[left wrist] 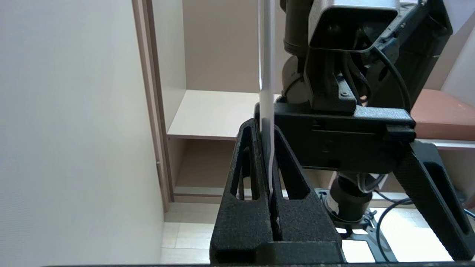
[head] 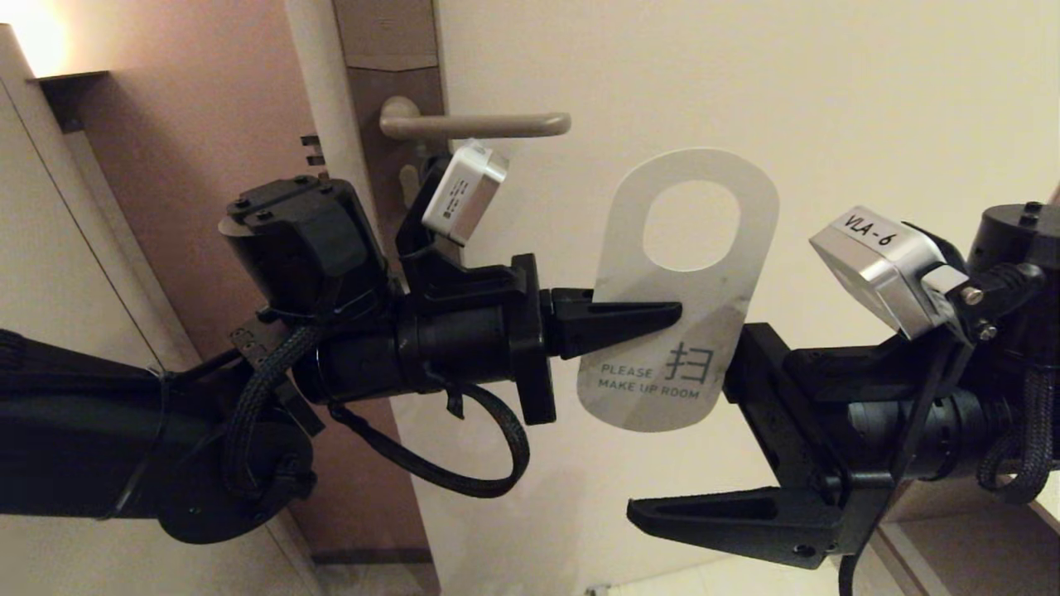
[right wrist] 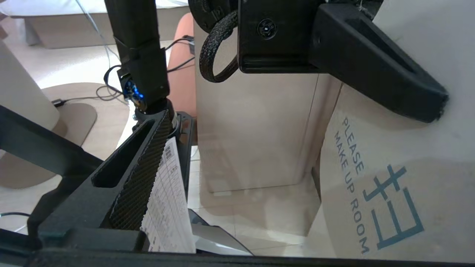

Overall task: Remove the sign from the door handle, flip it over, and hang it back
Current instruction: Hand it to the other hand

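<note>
Sign off the handle, mid-frame in the head view, white "PLEASE MAKE UP ROOM" face toward the camera, oval hole uppermost, slightly tilted. Left pincer reaching in from left of frame, clamped on the sign's left edge just below the hole; in the left wrist view, sign edge-on, pinched between the two fingers. Right pincer at lower right, spread wide, gripping nothing: lower finger below the sign, the upper one hidden behind the card. Handle at upper centre, level, bare, above and left of the sign, apart from it.
</note>
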